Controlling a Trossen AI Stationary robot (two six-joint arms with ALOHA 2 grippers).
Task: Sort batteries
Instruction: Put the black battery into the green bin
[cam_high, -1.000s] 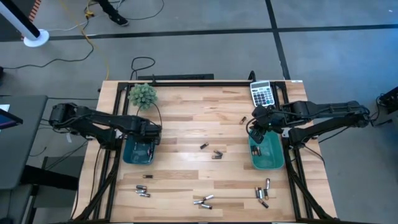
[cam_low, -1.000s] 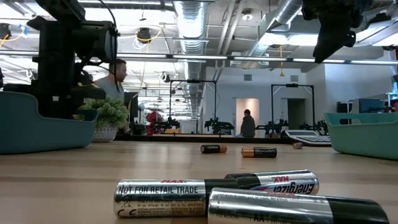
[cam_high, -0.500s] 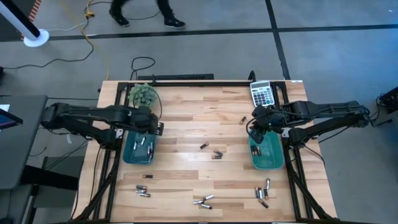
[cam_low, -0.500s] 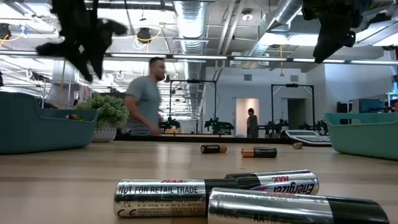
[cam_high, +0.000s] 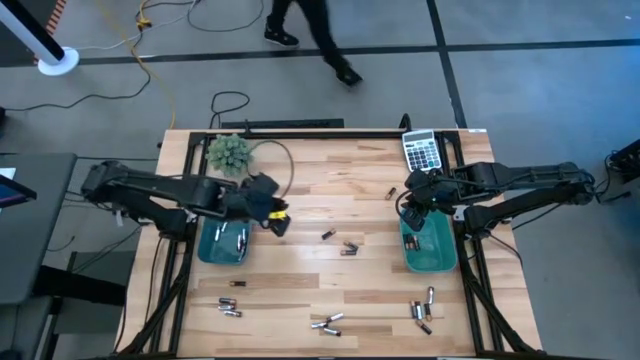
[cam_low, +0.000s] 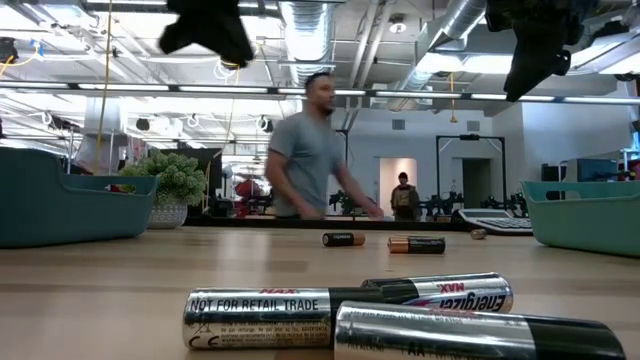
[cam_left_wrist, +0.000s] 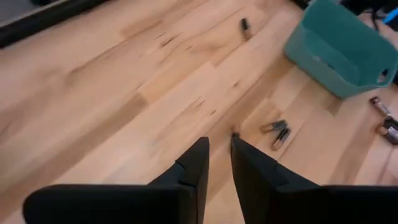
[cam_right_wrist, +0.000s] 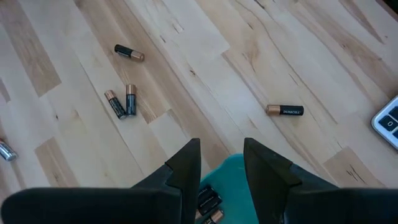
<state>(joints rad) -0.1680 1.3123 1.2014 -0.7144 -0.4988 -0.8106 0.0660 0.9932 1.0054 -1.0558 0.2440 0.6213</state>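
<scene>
Wooden surface (cam_high: 300, 180) carries two teal bins – left bin (cam_high: 222, 242) with a few batteries inside, right bin (cam_high: 428, 245) with coppery cells. Person (cam_low: 312, 145) walks past the far edge. Potted plant (cam_high: 229, 152) far left, grey calculator (cam_high: 422, 151) far right. Left claw (cam_high: 277, 218) hangs just right of the left bin, fingers narrow, nothing held. Right claw (cam_high: 409, 207) over the right bin's far rim, narrow gap, nothing held. Loose batteries (cam_high: 348, 247) mid-surface – more along the near edge (cam_high: 326, 323).
</scene>
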